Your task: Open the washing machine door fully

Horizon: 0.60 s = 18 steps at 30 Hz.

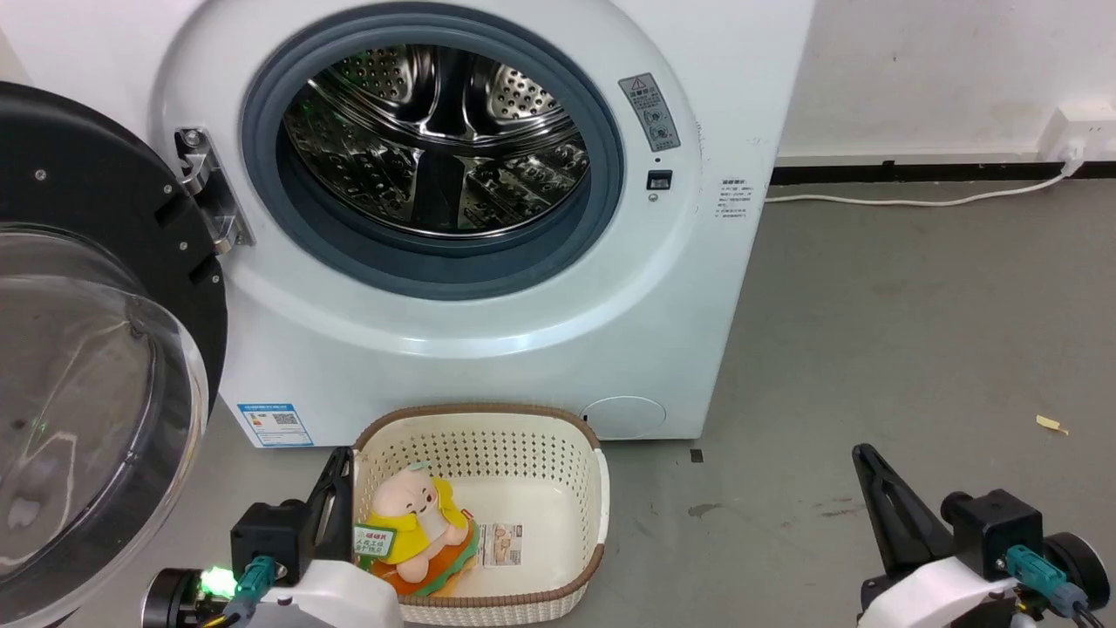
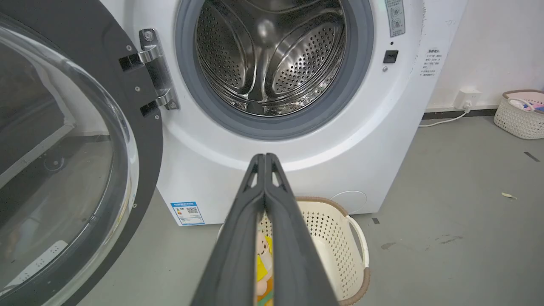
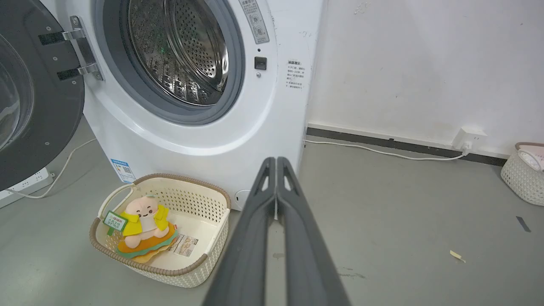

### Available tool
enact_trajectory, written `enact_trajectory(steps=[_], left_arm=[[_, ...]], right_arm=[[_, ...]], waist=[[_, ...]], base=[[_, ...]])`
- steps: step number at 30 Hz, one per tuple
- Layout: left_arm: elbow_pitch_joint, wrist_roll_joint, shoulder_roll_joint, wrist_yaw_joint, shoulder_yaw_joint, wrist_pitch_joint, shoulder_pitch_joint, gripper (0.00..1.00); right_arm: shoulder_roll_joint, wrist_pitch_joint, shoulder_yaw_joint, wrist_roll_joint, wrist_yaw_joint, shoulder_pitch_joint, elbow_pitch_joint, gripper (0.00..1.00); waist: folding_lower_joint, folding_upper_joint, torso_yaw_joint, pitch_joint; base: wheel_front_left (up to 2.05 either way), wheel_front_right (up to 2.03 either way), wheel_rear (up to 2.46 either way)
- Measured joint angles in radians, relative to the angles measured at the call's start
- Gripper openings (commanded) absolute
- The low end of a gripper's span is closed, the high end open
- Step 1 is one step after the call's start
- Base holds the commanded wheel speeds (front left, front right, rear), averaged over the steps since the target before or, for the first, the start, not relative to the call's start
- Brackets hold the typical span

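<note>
Washing machine door (image 1: 96,349): far left, up and left of L gripper (image 1: 340,462), swung wide open on its hinge (image 1: 209,187). Inner side faces cam, clear glass bowl bulging out, black rim round it. No contact w/ either gripper.

L gripper: low, fingers pressed together tip to tip in L wrist view (image 2: 264,157), holding nothing. It sits just at the left rim of the cream laundry basket (image 1: 475,410).

Washing machine (image 1: 488,366): ahead of both grippers, closer to the L one. Porthole is uncovered, w/ grey gasket (image 1: 436,270) and steel drum (image 1: 436,139) exposed. Blue label sticker (image 1: 275,425) is just beyond the L fingertips; round filter cap (image 1: 623,416) is low on the front, btwn the two grippers.

Basket is on the floor right of L gripper, touching or nearly touching the machine front. Plush toy (image 1: 414,515) lies inside: pink head, yellow jacket, green tag.

R gripper (image 1: 863,453): low right, well apart from machine and basket, over bare grey floor. Fingers closed flush in R wrist view (image 3: 276,160), nothing held.

Beyond R gripper: white power cord (image 1: 915,201) along the wall to a socket (image 1: 1077,144). Second white basket (image 3: 522,178) is far right by the wall.
</note>
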Motion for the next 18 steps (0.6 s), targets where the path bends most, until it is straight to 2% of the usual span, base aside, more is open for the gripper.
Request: enact_trajectory(steps=[18], left_arm=[[-0.011,0.02,-0.016,-0.009,0.03,0.031,-0.005,0.0]], right_arm=[[0.0,0.03,0.008,-0.009,0.0,-0.02,0.0,0.0]], waist=[[0.0,0.0,-0.012,0.003]], base=[[0.0,0.0,0.0]])
